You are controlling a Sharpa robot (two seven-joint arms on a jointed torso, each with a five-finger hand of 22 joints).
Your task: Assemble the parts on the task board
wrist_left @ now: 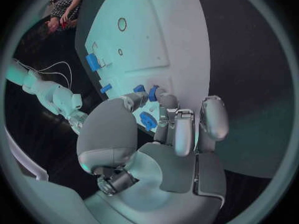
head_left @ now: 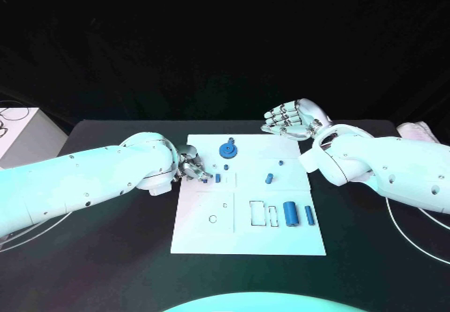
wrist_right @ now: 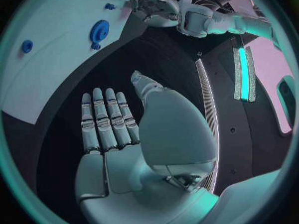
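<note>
Small blue part (head_left: 218, 177) lies on the task board (head_left: 248, 244) near its nine o'clock edge, just beside the left hand (head_left: 191, 166); a second small piece (wrist_left: 147, 120) sits under the fingertips (wrist_left: 165, 100). Fingers curled over it; whether they actually pinch it I cannot tell. Blue gear (head_left: 229, 150) at twelve o'clock, larger blue cylinders (head_left: 291, 211) toward four o'clock. Right hand (head_left: 292, 119) raised off the board's one o'clock corner, fingers straight, palm empty (idle). Risk: a loose fingertip hold could flick the tiny part off the board edge.
</note>
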